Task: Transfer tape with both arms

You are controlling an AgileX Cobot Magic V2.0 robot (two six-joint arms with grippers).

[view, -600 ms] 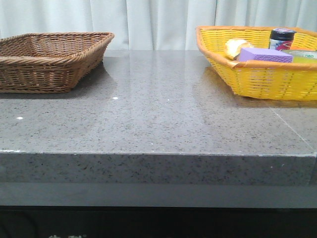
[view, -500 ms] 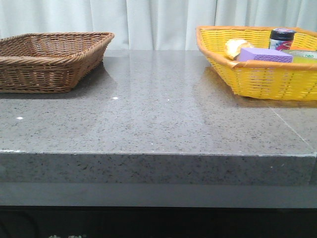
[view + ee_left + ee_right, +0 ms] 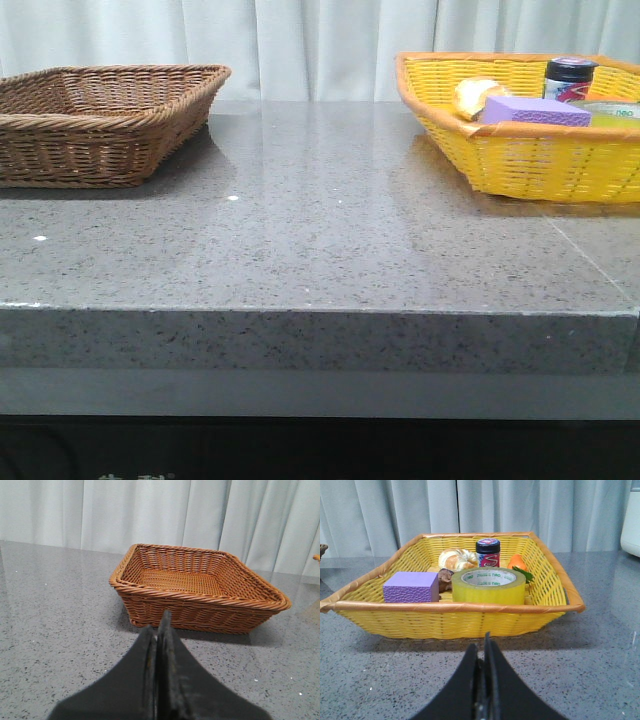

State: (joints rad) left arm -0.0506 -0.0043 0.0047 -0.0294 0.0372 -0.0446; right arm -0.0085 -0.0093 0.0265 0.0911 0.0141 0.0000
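The tape, a wide yellow roll with a white core and green lettering, lies flat in the yellow basket; in the front view only its top edge shows at the far right. My right gripper is shut and empty, low over the counter just in front of that basket. My left gripper is shut and empty, in front of the brown wicker basket. Neither gripper shows in the front view.
The yellow basket also holds a purple block, a bread roll, a dark jar and an orange item. The brown basket stands at the back left, nothing visible inside. The counter's front edge runs across.
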